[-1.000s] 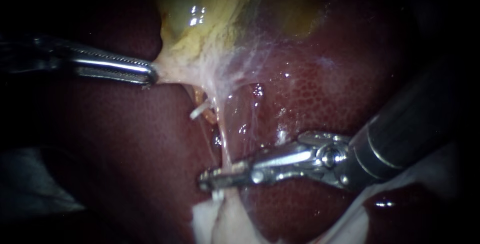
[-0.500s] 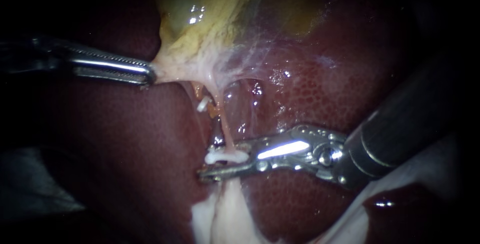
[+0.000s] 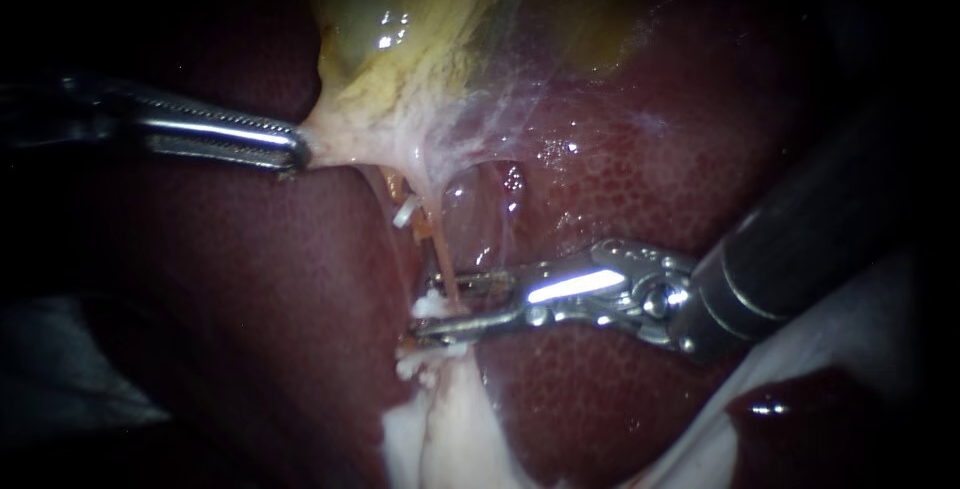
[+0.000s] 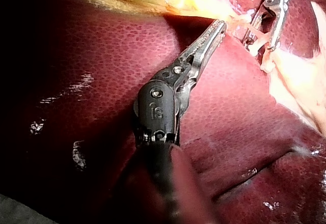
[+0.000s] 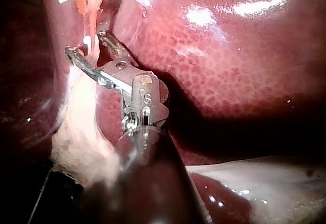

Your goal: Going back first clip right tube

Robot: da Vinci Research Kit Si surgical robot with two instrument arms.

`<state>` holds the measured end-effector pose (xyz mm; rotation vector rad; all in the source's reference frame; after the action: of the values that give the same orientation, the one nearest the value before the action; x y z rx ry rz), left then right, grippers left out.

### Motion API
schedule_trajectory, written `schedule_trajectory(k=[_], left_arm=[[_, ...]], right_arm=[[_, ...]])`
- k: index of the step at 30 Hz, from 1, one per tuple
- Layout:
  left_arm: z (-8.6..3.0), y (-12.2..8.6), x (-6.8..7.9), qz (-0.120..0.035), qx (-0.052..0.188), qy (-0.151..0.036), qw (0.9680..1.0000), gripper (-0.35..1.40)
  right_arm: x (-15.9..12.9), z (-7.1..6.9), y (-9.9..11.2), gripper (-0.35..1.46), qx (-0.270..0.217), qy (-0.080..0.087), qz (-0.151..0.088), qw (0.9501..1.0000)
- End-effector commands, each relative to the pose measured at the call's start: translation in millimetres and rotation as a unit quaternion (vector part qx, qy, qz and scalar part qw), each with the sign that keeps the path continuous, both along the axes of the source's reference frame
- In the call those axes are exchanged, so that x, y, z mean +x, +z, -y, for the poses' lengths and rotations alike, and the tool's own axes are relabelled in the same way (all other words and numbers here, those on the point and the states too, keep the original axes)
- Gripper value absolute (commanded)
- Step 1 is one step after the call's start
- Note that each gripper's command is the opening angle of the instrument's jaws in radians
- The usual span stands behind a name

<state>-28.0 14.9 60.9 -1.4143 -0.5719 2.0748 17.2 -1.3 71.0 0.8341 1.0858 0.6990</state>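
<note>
opened since half a second ago: right instrument [image 3: 424,306], jaws then closed about a white clip [image 3: 434,303], now gaping with a clear gap. clip seated on the right tube [image 3: 445,259], between the two jaws close to their tips, just on the far side of the pale tissue [image 3: 450,429]. over to the left, left instrument [image 3: 300,146] clamped tight on the gallbladder [image 3: 400,59] edge, stretched taut across the liver [image 3: 620,179].
</note>
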Motion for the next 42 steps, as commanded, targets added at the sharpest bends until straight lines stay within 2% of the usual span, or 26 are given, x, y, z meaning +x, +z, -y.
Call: schedule_trajectory(k=[1, 8, 10, 13, 15, 18, 19, 21, 22, 25, 31, 38, 42], left_arm=[[0.0, 0.0, 0.1, 0.000, 0.000, 0.000, 1.0000, -0.35], [0.0, -0.1, 0.3, 0.001, 0.000, 0.001, 1.0000, -0.35], [0.0, -0.1, 0.4, 0.001, 0.000, 0.001, 1.0000, -0.35], [0.1, -0.1, 0.5, 0.001, 0.000, 0.001, 1.0000, -0.35], [0.1, -0.1, 0.5, 0.001, 0.000, 0.001, 1.0000, -0.35], [0.0, 0.0, 0.6, 0.000, 0.000, 0.000, 1.0000, -0.35], [0.0, 0.0, 0.6, 0.000, 0.000, 0.001, 1.0000, -0.35], [0.0, 0.0, 0.6, 0.000, 0.000, 0.001, 1.0000, -0.35], [0.0, 0.0, 0.6, 0.000, 0.000, 0.001, 1.0000, -0.35], [0.0, 0.0, 0.7, 0.000, 0.000, 0.001, 1.0000, -0.35], [-0.1, 0.2, 0.8, 0.000, -0.001, 0.000, 1.0000, -0.35], [-0.2, 0.4, 0.9, 0.000, -0.001, 0.000, 1.0000, -0.35], [-0.3, 1.1, 0.5, -0.001, -0.002, 0.000, 1.0000, -0.35]], right_arm=[[-0.2, 0.0, -0.1, 0.50, 0.000, 0.000, -0.002, 1.0000], [-1.7, 0.0, -0.3, 0.50, 0.001, 0.000, -0.008, 1.0000], [-2.2, -0.2, -0.9, 0.50, -0.027, -0.007, -0.018, 0.9994], [-3.1, -0.9, -2.3, 0.50, -0.099, -0.030, -0.022, 0.9944], [-3.7, -1.4, -3.4, 0.50, -0.146, -0.045, -0.012, 0.9883], [-4.9, -2.3, -5.4, 0.50, -0.219, -0.076, 0.015, 0.9725], [-5.4, -2.6, -6.1, 0.50, -0.243, -0.089, 0.025, 0.9657], [-6.2, -3.0, -7.2, 0.50, -0.272, -0.106, 0.036, 0.9559], [-6.8, -3.3, -7.7, 0.50, -0.285, -0.112, 0.039, 0.9512], [-8.3, -3.8, -8.9, 0.50, -0.305, -0.113, 0.039, 0.9447], [-10.4, -4.6, -10.1, 0.50, -0.325, -0.116, 0.039, 0.9379], [-12.0, -5.4, -11.2, 0.50, -0.323, -0.117, 0.036, 0.9383], [-12.2, -5.4, -11.3, 0.50, -0.323, -0.117, 0.035, 0.9384]])
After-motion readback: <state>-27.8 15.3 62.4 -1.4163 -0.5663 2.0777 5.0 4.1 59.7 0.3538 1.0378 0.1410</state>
